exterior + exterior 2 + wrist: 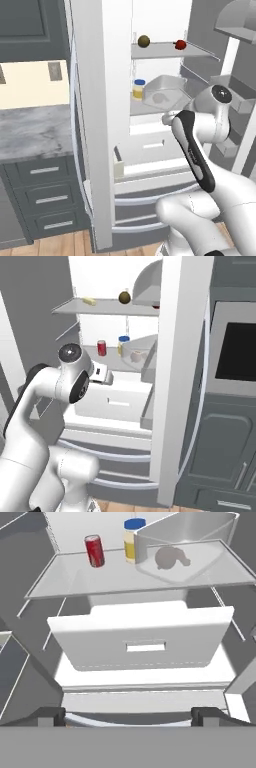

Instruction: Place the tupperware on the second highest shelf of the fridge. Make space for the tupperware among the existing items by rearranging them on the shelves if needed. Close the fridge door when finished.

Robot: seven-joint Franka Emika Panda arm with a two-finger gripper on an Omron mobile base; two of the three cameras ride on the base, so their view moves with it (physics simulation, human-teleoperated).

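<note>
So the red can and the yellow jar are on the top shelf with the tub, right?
Not quite. The can, the jar and the tub do share a shelf, but it is the second shelf, not the top one. The right base view shows it: the top shelf sits above them and carries a brown fruit.

Ahead of the gripper (128, 714), a shelf (90, 579) carries the can (94, 550) left, jar (132, 540) middle, tupperware (187, 547) right; a drawer (142, 639) sits below
</note>
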